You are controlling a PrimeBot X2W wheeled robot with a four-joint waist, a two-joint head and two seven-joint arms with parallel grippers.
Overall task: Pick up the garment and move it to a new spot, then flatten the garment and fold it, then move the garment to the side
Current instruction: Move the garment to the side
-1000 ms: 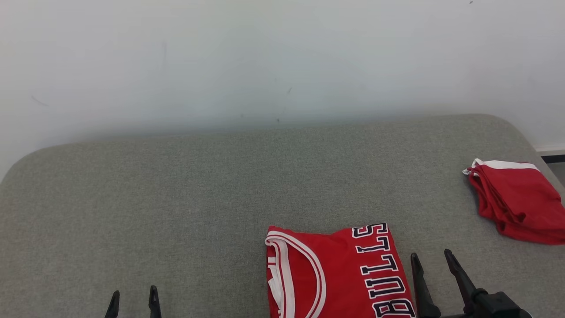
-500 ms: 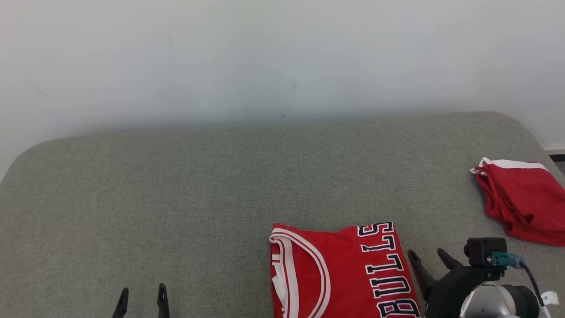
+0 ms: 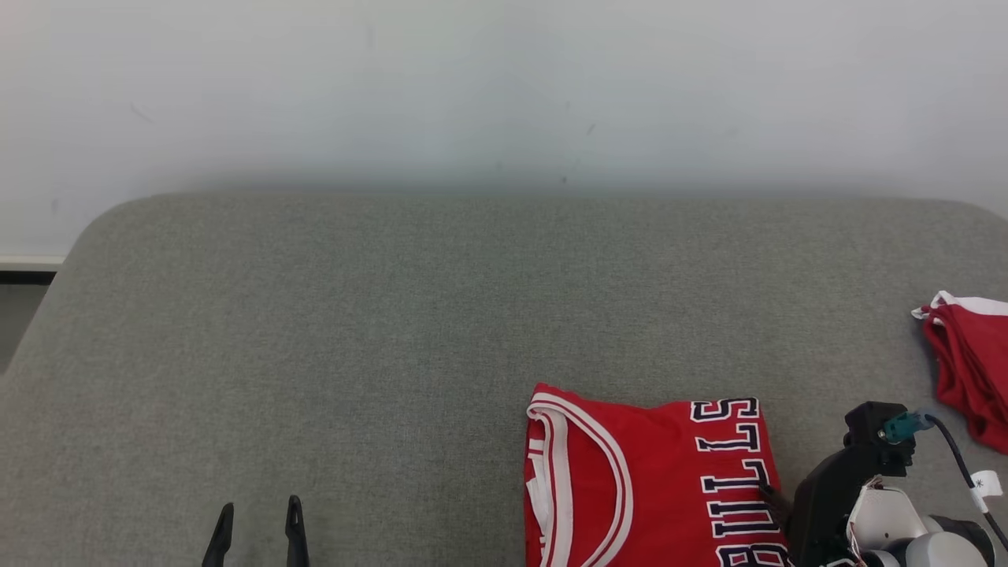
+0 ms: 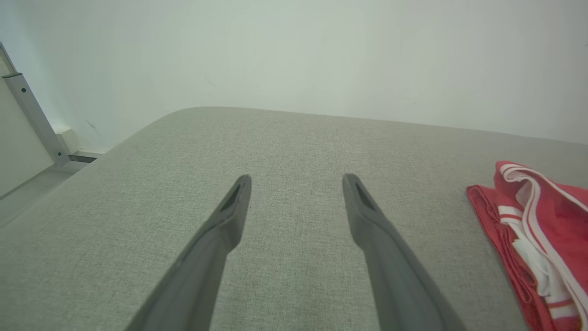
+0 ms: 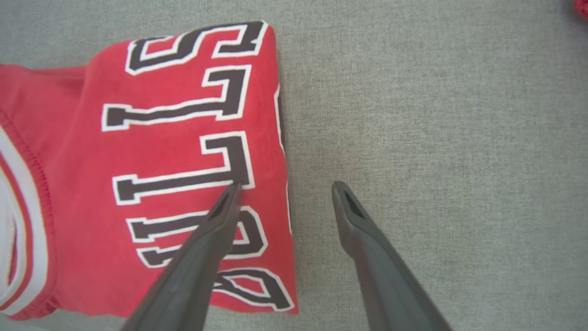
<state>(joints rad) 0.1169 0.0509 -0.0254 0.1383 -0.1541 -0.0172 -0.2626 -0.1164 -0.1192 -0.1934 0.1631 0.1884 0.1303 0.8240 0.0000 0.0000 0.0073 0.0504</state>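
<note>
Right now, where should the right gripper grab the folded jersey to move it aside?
Take the folded jersey by its edge beside the BULLS lettering, coming from the robot's right. The right gripper hangs open astride that edge, one finger over the cloth, the other over the gray surface. The layers look stacked flush there, so one pinch should catch all.

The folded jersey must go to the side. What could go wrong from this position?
1. The right hand, open, straddles the folded jersey at its edge: one finger over the lettering, one over the grey surface. Closing here may catch only top layers and open the fold.
2. The left hand hovers over the surface, away from the jersey; a one-handed lift may let it sag.
3. Another red garment lies at the right; the jersey might land on it.
</note>
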